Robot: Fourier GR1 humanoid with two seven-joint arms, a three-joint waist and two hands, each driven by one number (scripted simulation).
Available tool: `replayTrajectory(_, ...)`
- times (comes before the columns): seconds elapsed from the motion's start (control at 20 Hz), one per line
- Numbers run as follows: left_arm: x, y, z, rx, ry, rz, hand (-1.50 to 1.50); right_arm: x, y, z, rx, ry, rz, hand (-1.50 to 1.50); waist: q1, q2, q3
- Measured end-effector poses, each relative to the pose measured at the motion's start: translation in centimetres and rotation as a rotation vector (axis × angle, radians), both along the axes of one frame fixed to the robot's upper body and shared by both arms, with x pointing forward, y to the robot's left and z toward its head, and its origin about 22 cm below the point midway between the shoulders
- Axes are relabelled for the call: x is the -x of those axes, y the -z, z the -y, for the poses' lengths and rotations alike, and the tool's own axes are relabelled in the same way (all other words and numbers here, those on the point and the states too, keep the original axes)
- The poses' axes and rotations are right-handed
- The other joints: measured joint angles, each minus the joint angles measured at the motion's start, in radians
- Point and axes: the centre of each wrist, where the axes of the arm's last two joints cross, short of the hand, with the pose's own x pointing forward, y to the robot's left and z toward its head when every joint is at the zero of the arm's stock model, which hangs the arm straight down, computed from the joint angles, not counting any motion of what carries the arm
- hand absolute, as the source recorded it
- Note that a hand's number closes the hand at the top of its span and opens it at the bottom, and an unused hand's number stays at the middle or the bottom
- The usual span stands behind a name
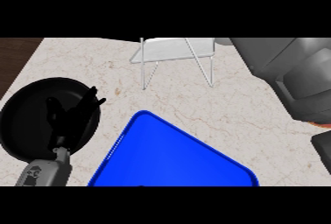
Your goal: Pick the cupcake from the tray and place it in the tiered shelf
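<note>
The right hand, fingers unreadable, hides the cupcake at 3 o'clock: light, soft, best held at its base; left hand rests open at 9 o'clock

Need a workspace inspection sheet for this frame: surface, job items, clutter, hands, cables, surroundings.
Surface: pale marble counter; dark wood strip at far left.
Job's things: blue tray near the bottom edge, no cupcake seen on it; tiered shelf at the back, white with wire legs, lower level bare.
Clutter: black round frying pan at left.
Hands: left hand open, fingers up, over the pan, holding nothing; right forearm fills the right edge, its hand cannot be made out, with a small orange patch showing beside it.
Cables: nothing seen.
Surroundings: nothing seen.
</note>
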Motion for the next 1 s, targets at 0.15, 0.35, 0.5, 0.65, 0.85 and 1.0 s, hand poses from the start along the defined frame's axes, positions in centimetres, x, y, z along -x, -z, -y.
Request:
replayTrajectory(0.15, 0.0, 0.1, -0.1, 0.002, -0.001, 0.000, 0.00, 0.0, -0.7, 0.5, -0.099, 0.034, 0.034, -1.50, -0.002, -0.001, 0.000)
replayTrajectory(0.35, 0.0, 0.0, -0.2, 0.001, -0.001, -0.005, 0.00, 0.1, -1.7, 1.1, -0.203, 0.101, 0.106, -1.50, -0.002, -0.001, -0.001)
replayTrajectory(0.5, 0.1, 0.1, -0.1, -0.005, -0.003, -0.007, 0.00, 0.3, -2.7, 1.6, -0.222, 0.165, 0.176, -1.50, -0.006, -0.003, -0.001)
replayTrajectory(0.65, 0.1, 0.2, -0.4, -0.008, -0.016, -0.012, 0.00, 0.2, -3.6, 2.8, -0.195, 0.235, 0.236, -1.50, -0.014, -0.005, 0.000)
replayTrajectory(0.85, 0.4, 0.5, -0.7, -0.006, -0.027, -0.016, 0.00, 0.2, -5.1, 4.9, -0.195, 0.331, 0.311, -1.50, -0.026, -0.010, 0.001)
replayTrajectory(1.0, 0.5, 0.5, -0.9, -0.001, -0.032, -0.019, 0.00, 0.2, -6.4, 6.8, -0.209, 0.389, 0.346, -1.50, -0.032, -0.014, 0.001)
